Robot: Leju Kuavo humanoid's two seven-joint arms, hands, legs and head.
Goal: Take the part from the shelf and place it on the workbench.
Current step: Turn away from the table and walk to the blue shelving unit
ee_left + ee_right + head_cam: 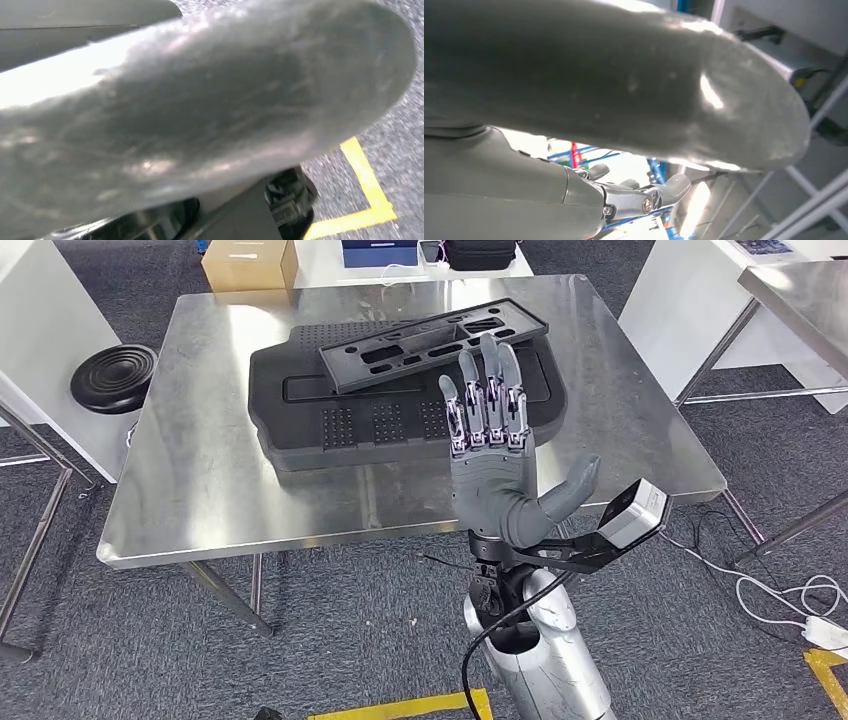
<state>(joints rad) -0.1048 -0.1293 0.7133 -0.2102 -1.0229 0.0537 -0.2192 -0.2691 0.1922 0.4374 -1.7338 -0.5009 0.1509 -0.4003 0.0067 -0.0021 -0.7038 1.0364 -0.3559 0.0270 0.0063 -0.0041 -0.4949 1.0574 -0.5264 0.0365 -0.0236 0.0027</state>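
Observation:
On the steel workbench [200, 490] lies a large black moulded part [330, 415], and a flat dark slotted panel [400, 345] rests tilted on top of it. My right hand [492, 455] is raised over the bench's near edge, just in front of the black part, fingers straight and close together, thumb out to the side, holding nothing. In the right wrist view the right hand [574, 95] shows its thick thumb and outstretched fingers [644, 192] with nothing in them. In the left wrist view my left hand [200, 110] appears as a blurred grey thumb above the floor; its fingers are hidden.
A black round stool stands by a white surface at the left. A cardboard box [250, 262] stands behind the bench. White tables [690, 310] are at the right, cables [790, 595] lie on the carpet, and yellow floor tape [420, 707] runs near my feet.

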